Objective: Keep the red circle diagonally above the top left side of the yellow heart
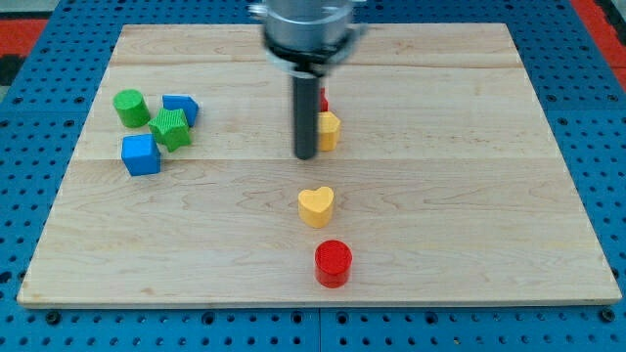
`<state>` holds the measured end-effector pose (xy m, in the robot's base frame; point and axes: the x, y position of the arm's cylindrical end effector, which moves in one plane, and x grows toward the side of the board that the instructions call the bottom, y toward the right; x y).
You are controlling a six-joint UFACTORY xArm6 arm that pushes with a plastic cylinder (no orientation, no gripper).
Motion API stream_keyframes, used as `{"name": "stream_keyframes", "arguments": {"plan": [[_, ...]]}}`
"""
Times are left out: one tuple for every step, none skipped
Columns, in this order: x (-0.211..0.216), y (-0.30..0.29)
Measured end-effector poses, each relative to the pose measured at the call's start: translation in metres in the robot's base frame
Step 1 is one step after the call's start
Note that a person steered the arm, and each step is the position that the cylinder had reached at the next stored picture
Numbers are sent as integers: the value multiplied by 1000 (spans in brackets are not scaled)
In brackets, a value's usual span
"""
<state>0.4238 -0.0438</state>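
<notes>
The red circle (pixel 334 261) lies near the board's bottom edge, just below and slightly right of the yellow heart (pixel 316 205), a small gap between them. My tip (pixel 305 155) stands above the yellow heart, about a block's width up the view. It is right beside a second yellow block (pixel 329 129) on its right. A red block (pixel 323 100) shows only as a sliver behind the rod, above that yellow block.
At the view's left sits a cluster: a green cylinder (pixel 130 107), a blue block (pixel 181 108), a green ribbed block (pixel 171 128) and a blue cube (pixel 141 154). The wooden board (pixel 469 196) is edged by blue pegboard.
</notes>
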Motion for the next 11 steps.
{"name": "stream_keyframes", "arguments": {"plan": [[-13, -3], [50, 32], [120, 91], [93, 124], [69, 213], [152, 266], [195, 245], [195, 245], [195, 218], [195, 156], [192, 88]]}}
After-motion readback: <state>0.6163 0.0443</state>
